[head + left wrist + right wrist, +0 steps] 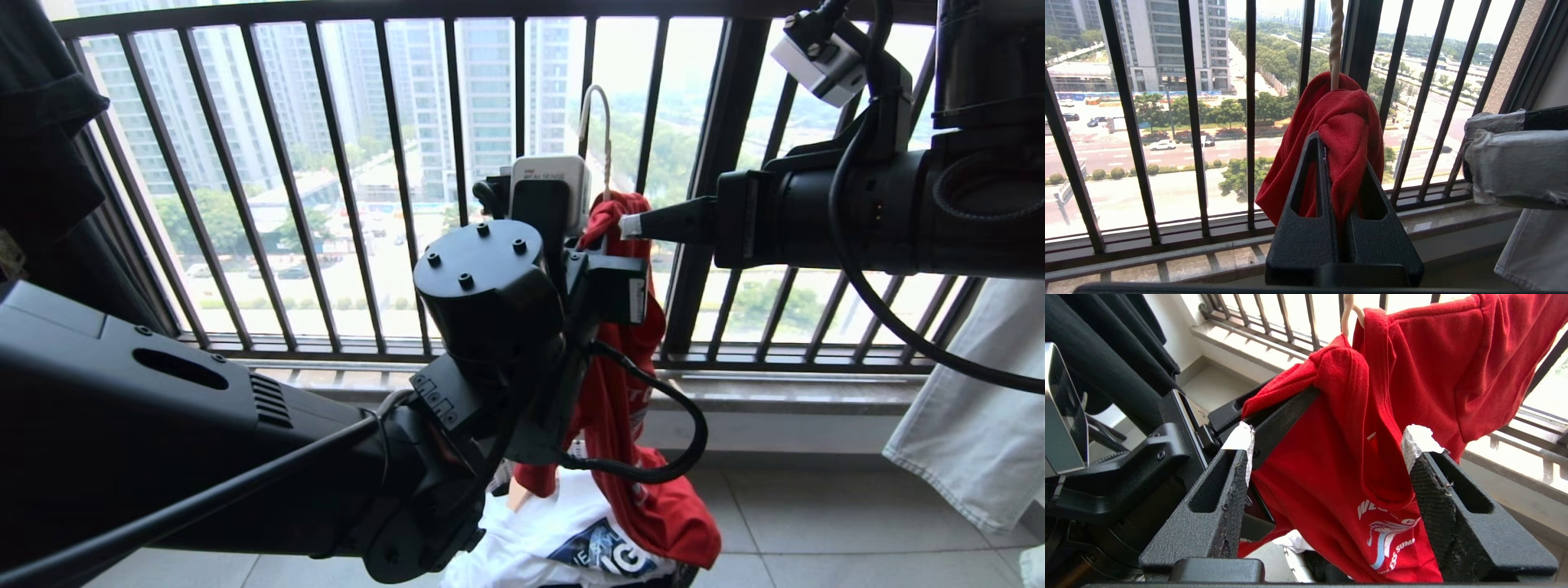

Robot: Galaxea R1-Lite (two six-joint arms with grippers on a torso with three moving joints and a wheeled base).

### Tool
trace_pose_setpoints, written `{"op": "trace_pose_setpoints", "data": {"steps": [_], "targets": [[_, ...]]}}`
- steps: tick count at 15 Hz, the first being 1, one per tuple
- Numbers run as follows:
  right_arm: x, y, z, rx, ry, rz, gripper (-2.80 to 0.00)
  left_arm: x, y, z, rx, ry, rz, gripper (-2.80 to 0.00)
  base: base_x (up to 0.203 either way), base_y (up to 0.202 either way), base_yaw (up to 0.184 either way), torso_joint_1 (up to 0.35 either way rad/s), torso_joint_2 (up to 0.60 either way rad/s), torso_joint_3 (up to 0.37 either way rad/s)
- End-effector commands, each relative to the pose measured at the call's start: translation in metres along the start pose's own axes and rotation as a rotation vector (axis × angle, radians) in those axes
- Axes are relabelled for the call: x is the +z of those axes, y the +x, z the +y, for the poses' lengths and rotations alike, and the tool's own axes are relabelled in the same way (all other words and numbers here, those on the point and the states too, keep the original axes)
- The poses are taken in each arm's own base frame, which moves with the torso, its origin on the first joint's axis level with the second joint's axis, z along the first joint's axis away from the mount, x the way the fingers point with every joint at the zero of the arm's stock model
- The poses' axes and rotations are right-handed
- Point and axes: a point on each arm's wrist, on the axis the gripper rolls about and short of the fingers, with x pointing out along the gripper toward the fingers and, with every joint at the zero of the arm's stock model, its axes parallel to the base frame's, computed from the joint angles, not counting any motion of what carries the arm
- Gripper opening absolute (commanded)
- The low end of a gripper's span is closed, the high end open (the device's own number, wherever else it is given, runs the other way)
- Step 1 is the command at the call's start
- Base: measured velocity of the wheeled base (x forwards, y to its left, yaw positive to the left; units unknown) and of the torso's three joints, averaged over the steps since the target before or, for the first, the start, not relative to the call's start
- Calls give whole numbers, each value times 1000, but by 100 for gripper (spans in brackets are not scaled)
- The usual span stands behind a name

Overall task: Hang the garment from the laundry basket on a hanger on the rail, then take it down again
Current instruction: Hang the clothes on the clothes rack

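Slipping is the risk judged from the head view; the red short-sleeved T-shirt [624, 392] is bunched over the thin white wire hanger [602, 122] and trails onto a white printed T-shirt [563, 535] below, so a tug could drag it off; the left gripper [600, 245] is pressed into the cloth, the right gripper [633, 224] just beside the collar. Through the left wrist view, the jaws are seen clamped on a fold of red cloth below the hook. Through the right wrist view, the fingers [1237, 473] are spread wide, the shirt hanging between them, unheld; a snag is possible.
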Motion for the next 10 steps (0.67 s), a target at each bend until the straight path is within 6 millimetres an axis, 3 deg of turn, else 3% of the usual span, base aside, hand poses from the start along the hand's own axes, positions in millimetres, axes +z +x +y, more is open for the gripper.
{"op": "trace_pose_setpoints", "data": {"steps": [1,2,3,7,10], "targets": [[2,-17,-4,-27,2,5,0,11,-3,2,2,-15,-24,-280,0,0,0,0,0,0],[2,-24,-8,-47,0,21,0,16,-4,3,-1,-20,-31,-280,0,0,0,0,0,0],[2,-31,-11,-71,-1,39,-280,20,-8,5,-4,-22,-32,-280,0,0,0,0,0,0],[5,-52,-32,-180,-29,55,-280,43,-26,15,-66,-49,-53,-280,0,0,0,0,0,0],[10,-70,-34,-211,-34,112,-280,47,-43,25,-104,-81,-29,-280,0,0,0,0,0,0]]}}
